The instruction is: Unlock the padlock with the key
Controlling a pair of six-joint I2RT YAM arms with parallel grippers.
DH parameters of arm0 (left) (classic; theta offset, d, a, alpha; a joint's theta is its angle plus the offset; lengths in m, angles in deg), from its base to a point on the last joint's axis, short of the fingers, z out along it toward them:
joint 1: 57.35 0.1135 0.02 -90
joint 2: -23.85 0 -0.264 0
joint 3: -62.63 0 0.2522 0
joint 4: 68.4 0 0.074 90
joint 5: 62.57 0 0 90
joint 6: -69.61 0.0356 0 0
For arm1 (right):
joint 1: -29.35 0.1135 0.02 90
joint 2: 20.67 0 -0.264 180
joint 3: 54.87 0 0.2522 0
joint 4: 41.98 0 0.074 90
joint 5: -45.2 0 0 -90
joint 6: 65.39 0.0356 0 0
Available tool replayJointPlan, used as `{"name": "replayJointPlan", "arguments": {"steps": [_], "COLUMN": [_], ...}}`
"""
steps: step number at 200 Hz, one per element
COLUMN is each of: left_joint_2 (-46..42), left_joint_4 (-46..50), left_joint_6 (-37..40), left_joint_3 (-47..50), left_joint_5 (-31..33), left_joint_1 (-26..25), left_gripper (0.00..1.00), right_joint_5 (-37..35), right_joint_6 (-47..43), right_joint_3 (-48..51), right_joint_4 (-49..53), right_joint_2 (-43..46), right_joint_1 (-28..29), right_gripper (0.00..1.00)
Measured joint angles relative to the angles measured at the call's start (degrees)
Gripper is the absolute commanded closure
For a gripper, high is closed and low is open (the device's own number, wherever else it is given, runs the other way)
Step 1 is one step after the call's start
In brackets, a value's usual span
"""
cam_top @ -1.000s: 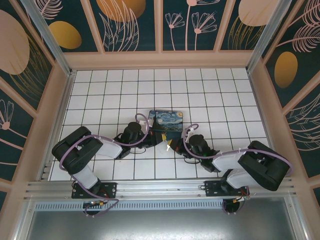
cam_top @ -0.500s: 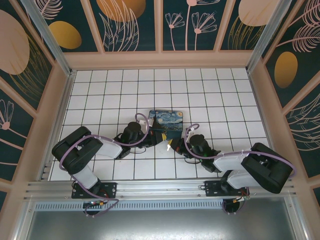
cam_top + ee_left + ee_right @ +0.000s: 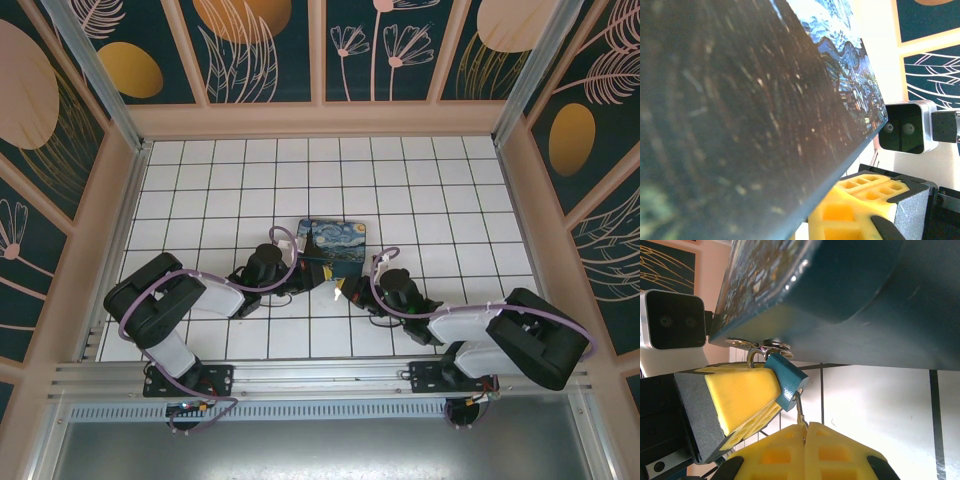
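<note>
- The left arm (image 3: pixel 165 300) rises from its base at the near left, folds at the elbow and reaches right and slightly far, low over the tiled floor (image 3: pixel 200 180).
- The right arm (image 3: pixel 520 335) mirrors it from the near right, and its wrist reaches left toward the same spot.
- The two wrists meet just near of the painted box (image 3: pixel 335 238), at mid-table.
- The left gripper (image 3: pixel 318 277) pinches the padlock (image 3: pixel 787 380). One yellow pad (image 3: pixel 740 395) lies flat against the lock's dark blue body, and the other pad is hidden.
- The right gripper (image 3: pixel 805 432) has its fingers pressed together on the key (image 3: pixel 800 414), whose thin metal shaft runs from between the pads up to the lock's lower end.
- The padlock hangs at the box's near edge, with its shackle (image 3: pixel 754 357) through the metal hasp (image 3: pixel 762 344).
- Its long axis is tilted. The shackle end points far, toward the box, and the keyhole end points near, toward the right gripper.
</note>
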Motion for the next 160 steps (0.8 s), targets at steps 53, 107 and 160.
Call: {"name": "replayJointPlan", "arguments": {"steps": [53,107,160], "left_joint_2": [0.00,-0.07,-1.97], "left_joint_4": [-0.04,-1.40,-2.73], "left_joint_6": [-1.05,-5.99,-9.66], "left_joint_3": [0.02,0.02,0.39], "left_joint_5": [-0.26,-1.01,-1.01], "left_joint_1": [0.00,0.59,1.03], "left_gripper": [1.00,1.00,1.00], "right_joint_5": [0.00,-0.26,-0.24], "right_joint_6": [0.00,-0.24,-1.09], "right_joint_3": [-0.11,-0.11,0.76], "right_joint_4": [-0.44,-2.91,-7.65], "right_joint_2": [-0.85,-1.57,-1.60], "right_joint_1": [0.00,-0.17,-0.87], "right_gripper": [1.00,1.00,1.00]}}
